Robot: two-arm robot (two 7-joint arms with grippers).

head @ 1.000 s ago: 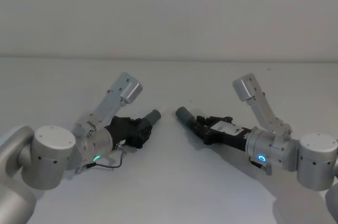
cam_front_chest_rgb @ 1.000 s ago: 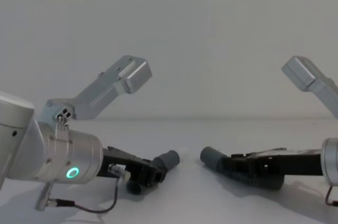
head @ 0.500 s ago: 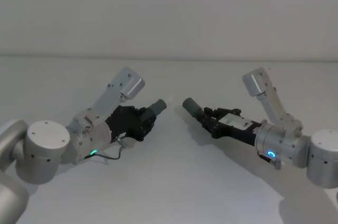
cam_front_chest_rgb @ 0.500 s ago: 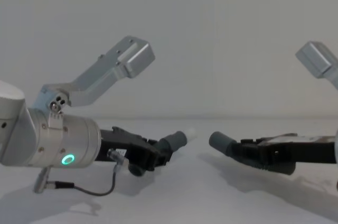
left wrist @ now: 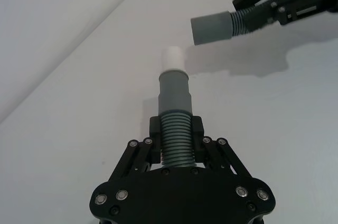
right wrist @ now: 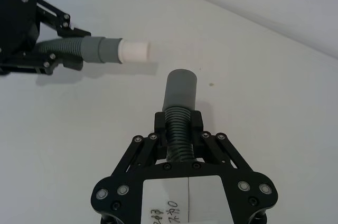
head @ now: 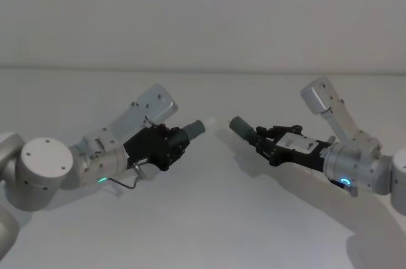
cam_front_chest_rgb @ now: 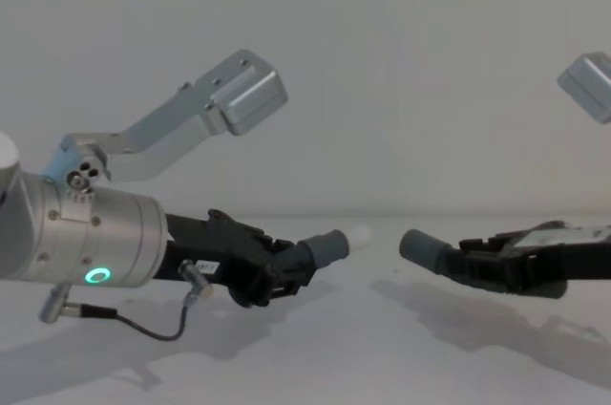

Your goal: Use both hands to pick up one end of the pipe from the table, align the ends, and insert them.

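surface: plain pale table [head: 203, 218] running back to a bare light wall [head: 203, 15]; soft shadows of both arms lie on it
left gripper [head: 172, 144]: reaches in from the robot's left, pointing inward and a little away from the body; clenched on the ribbed part of the left hose piece [left wrist: 175, 142], just behind its cuff; a green light [cam_front_chest_rgb: 95, 276] glows on the wrist
left hose piece: held off the table, its shadow under it in the chest view; the smooth left cuff [cam_front_chest_rgb: 326, 247] sticks out past the fingertips; a short white tip [cam_front_chest_rgb: 358, 233] juts from its end, aimed toward the other arm
right gripper [head: 265, 144]: comes in from the robot's right, also pointing inward and away from the body; clamped on the ribs of the right hose piece [right wrist: 178, 129], just behind its cuff; a blue light [head: 346, 182] shows on the wrist
right hose piece: off the table too; the plain grey right cuff [head: 240, 126] sticks out beyond the fingertips, its end turned toward the left arm
gap: white tip and right cuff are near but apart, with bare table between them; in the head view the two pieces slant toward each other, not in one straight line; in the left wrist view the right cuff sits off to one side of the tip
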